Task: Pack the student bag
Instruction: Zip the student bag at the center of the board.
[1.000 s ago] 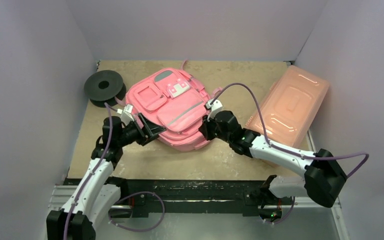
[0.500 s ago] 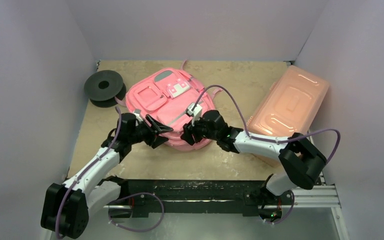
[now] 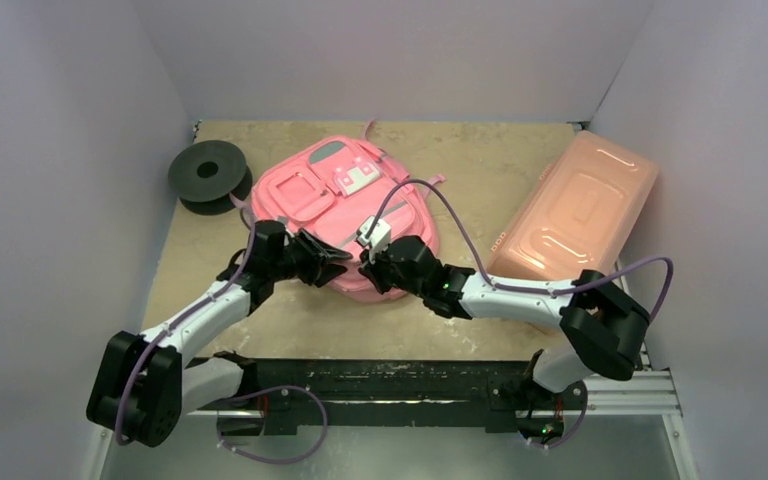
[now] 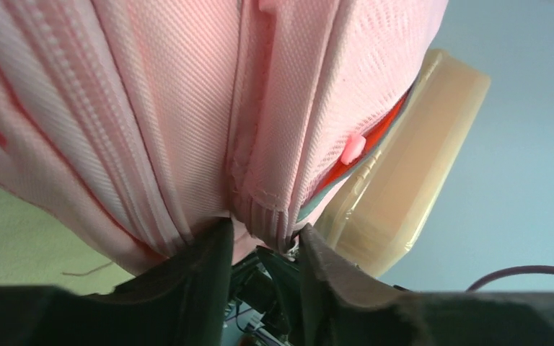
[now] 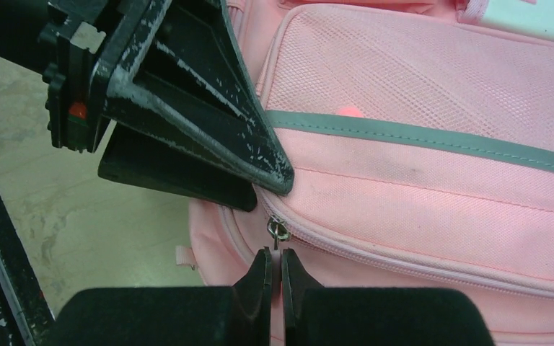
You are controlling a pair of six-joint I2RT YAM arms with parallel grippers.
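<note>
The student bag (image 3: 345, 200), a pink backpack with a grey stripe, lies flat mid-table. My left gripper (image 3: 338, 262) is at its near-left edge, and its jaws are closing on a fold of the bag's fabric (image 4: 260, 194). My right gripper (image 3: 368, 268) faces it from the right at the near edge. In the right wrist view the right gripper (image 5: 275, 261) is shut on the pink zipper pull (image 5: 275, 258), just below the metal slider (image 5: 278, 231). The left gripper's black fingers (image 5: 209, 137) sit right beside that slider.
A black spool (image 3: 207, 174) lies at the back left, close to the bag. A rigid salmon-pink plastic box (image 3: 578, 212) with a lid lies at the right, against the wall. Purple walls enclose the table on three sides.
The right gripper has swung left from the bag's right side to its near edge. The left gripper has moved right along that edge. The two now nearly touch.
</note>
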